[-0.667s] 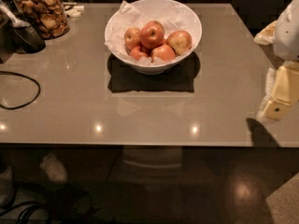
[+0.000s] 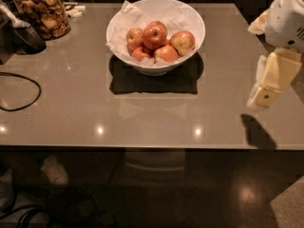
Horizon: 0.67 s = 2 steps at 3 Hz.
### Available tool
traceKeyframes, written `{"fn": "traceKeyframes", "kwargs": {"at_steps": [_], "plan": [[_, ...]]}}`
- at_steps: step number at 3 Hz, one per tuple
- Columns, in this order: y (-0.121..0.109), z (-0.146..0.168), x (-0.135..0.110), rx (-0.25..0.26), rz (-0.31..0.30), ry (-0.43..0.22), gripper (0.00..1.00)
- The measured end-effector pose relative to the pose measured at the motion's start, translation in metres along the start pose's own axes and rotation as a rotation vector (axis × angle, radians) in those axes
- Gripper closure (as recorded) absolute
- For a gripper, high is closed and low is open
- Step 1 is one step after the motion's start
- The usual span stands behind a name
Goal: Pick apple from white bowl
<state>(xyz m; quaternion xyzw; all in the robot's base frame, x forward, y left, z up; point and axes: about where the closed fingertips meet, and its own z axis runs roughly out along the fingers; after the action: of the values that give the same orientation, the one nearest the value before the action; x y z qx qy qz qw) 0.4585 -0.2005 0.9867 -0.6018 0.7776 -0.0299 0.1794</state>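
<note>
The robot's cream and white two-finger gripper [image 2: 263, 96] hangs over the right edge of the glossy grey-brown table [image 2: 142, 113], well apart from the wide, round white bowl [image 2: 156, 69] at the far middle; nothing is in its hold, and whether it is open or closed I cannot tell from here. The target, the big, glossy, deep red apple [image 2: 155, 34], sits on top of the pile in the centre of the bowl, resting on crinkled white paper [image 2: 128, 11]; a paler yellow-blushed apple [image 2: 182, 42] lies just to its right and a smaller one [image 2: 135, 38] touches its left side.

To my eye the reach is barely begun. The arm should travel left and away across the table, staying above the bowl's rim; then come down from straight overhead, since the red apple is the highest fruit and its top is free. The jaws want to be wide and set front to back, where the neighbours do not crowd it; close gently, as the skin looks slick; lift straight up so the paper and the rim are not dragged.
</note>
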Motion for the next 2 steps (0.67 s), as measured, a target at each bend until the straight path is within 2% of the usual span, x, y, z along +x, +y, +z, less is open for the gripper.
{"fn": "traceKeyframes", "kwargs": {"at_steps": [1, 2], "plan": [[-0.0617, 0.0017, -0.0378, 0.025, -0.011, 0.007, 0.00], [-0.0645, -0.0007, -0.0420, 0.041, -0.014, -0.005, 0.00]]}}
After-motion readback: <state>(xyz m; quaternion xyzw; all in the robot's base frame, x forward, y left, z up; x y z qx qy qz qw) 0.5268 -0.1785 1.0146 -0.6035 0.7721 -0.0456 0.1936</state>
